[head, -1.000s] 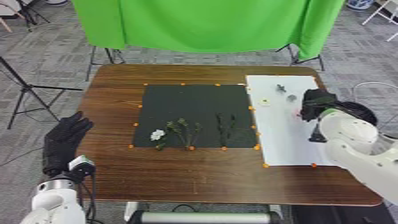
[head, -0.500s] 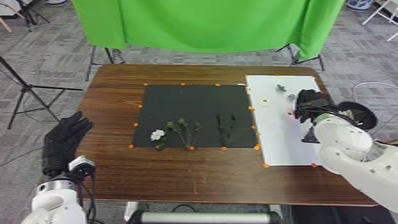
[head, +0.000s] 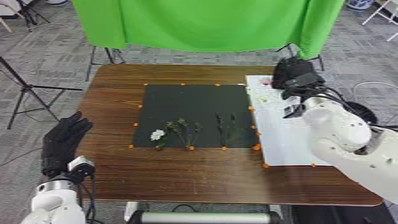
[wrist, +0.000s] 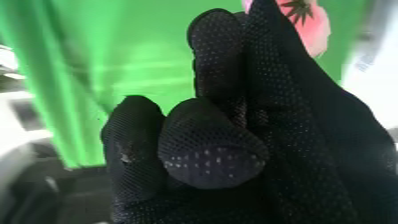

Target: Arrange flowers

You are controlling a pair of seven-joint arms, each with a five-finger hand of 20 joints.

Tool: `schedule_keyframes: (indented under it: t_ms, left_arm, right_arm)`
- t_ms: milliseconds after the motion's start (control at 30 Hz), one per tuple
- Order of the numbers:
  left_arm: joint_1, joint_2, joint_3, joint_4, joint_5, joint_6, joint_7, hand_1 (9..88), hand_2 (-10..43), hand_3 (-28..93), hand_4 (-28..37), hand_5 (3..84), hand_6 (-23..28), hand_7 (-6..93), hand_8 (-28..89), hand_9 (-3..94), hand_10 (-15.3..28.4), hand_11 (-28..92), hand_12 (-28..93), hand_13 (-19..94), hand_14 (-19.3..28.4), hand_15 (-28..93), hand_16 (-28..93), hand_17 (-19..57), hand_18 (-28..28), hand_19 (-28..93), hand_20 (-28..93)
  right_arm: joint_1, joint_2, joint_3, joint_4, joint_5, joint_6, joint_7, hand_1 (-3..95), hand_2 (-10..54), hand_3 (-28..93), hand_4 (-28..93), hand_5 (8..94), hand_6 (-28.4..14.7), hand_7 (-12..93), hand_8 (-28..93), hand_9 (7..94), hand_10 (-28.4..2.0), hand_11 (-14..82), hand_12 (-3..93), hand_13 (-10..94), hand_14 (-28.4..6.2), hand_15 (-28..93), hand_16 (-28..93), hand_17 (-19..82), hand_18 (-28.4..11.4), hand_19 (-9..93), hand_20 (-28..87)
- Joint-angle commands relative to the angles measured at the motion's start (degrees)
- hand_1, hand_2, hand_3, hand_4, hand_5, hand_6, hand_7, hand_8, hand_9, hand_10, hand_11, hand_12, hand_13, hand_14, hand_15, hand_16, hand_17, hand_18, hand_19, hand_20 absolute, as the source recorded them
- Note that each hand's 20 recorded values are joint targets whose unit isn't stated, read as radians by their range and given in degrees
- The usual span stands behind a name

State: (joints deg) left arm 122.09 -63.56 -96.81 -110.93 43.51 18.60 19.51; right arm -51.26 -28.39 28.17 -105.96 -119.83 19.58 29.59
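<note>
In the head view my right hand (head: 293, 72) is over the back of the white sheet (head: 289, 145), with a pink flower (head: 265, 81) beside it. The right wrist view shows my right hand (wrist: 213, 145) with curled fingers, and the pink flower (wrist: 311, 31) shows its green underside beyond the fingertips; its stem is hidden by the glove. On the dark mat (head: 191, 102) lie a white flower (head: 157, 135), green sprigs (head: 184, 131) and thin dark stems (head: 222, 129). My left hand (head: 65, 137) rests open left of the table.
Orange markers (head: 257, 147) line the mat and sheet on the brown table (head: 204, 175). A green cloth (head: 204, 25) hangs behind the table, and a black tripod (head: 25, 82) stands at the left.
My right hand has moved away toward the back of the white sheet, and the pink flower now shows near the sheet's back edge. My left hand has stayed still.
</note>
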Motion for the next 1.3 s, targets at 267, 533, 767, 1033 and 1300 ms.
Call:
schedule_keyframes:
  t_ms: [267,533,767,1033,1300]
  left_arm:
    - [0.08,0.30,0.24,0.00,0.36,-0.23,-0.96,27.3,14.2,68,-28.3,52.9,4.6,13.3,-8,49.8,13.9,21,11,43,16.0,22,-3,14.3,9.5,4,20]
    - [-0.49,0.68,0.75,0.36,0.40,-0.41,-1.30,27.1,14.2,69,-28.3,52.9,4.6,13.3,-8,49.9,13.9,21,11,43,16.0,23,-3,14.1,9.7,5,20]
    - [-1.13,0.83,1.49,0.48,0.39,-0.46,-1.04,27.1,14.3,68,-28.3,52.9,4.6,13.3,-8,49.8,13.8,21,11,43,16.2,23,-3,14.1,9.7,5,20]
    - [-1.34,0.24,0.98,1.19,0.19,-1.23,-1.44,27.0,14.3,69,-28.3,52.9,4.6,13.3,-8,49.7,13.8,21,11,42,16.9,24,-2,13.7,9.9,5,20]
    - [-2.53,-0.33,-0.27,2.72,0.40,-3.22,-2.43,26.8,14.4,69,-28.3,52.8,4.6,13.3,-8,49.6,13.8,21,11,41,16.9,24,-2,13.6,10.1,5,20]
  right_arm:
    - [10.87,-15.45,-15.17,-1.10,5.29,-2.07,-7.34,53.0,-9.5,66,-11,85.5,-1.3,20,11,91.8,-10.6,28.7,30.3,94,-0.8,63,27,70,-10.5,93,51]
    - [13.51,-23.40,-18.17,2.21,7.04,-3.61,-7.43,53.0,-9.5,66,-11,85.3,-1.1,21,10,91.7,-10.7,28.7,30.2,94,-0.8,63,27,70,-10.4,93,51]
    - [13.82,-29.63,-20.18,6.44,8.10,-6.36,-7.76,52.8,-9.5,65,-11,85.0,-1.0,21,10,91.3,-11.0,28.9,29.9,94,-0.8,63,28,70,-10.4,93,51]
    - [13.12,-32.09,-22.14,8.31,9.43,-9.71,-7.48,52.7,-9.5,65,-11,84.7,-0.8,21,10,91.2,-10.9,29.2,29.3,94,-0.9,62,28,70,-10.5,93,51]
    - [12.07,-33.84,-22.26,11.05,8.67,-10.87,-6.53,52.5,-9.5,65,-11,84.6,-0.8,22,10,91.1,-10.9,29.3,29.1,94,-0.9,62,29,70,-10.5,93,52]
